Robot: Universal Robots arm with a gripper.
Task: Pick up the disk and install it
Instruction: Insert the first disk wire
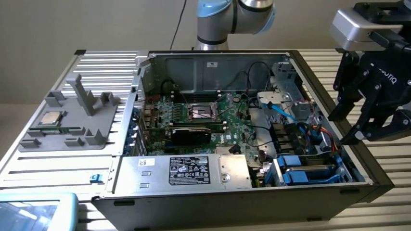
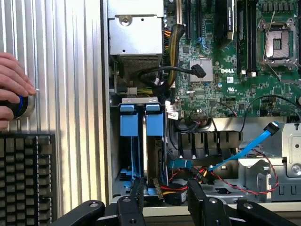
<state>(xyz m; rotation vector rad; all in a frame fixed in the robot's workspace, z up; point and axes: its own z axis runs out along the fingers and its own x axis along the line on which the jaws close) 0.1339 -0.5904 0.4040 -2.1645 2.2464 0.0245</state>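
The computer case (image 1: pixel 378 180) lies open on its side. In its drive bay two blue brackets (image 2: pixel 130 125) (image 2: pixel 155 122) stand side by side on edge. The grey metal edge of the disk (image 2: pixel 149 157) shows in the bracket nearer the motherboard. The same blue brackets (image 1: pixel 301 169) sit in the case's near corner at the exterior view's right. My gripper (image 1: pixel 366 130) hangs above that side of the case. Its fingers (image 2: pixel 138 188) are apart with nothing between them, and the gripper (image 2: pixel 167 190) hovers over the bay's end without touching the brackets.
A person's hand (image 2: pixel 14 92) rests on a blue-ringed knob beside a keyboard (image 2: pixel 26 181), outside the case. A blue cable (image 2: pixel 244 146) and red wires cross near the bay. The silver box (image 1: pixel 186 171) and motherboard (image 1: pixel 199 115) lie in the middle of the exterior view, and a grey fixture with the CPU chip (image 1: pixel 51 118) lies at its left.
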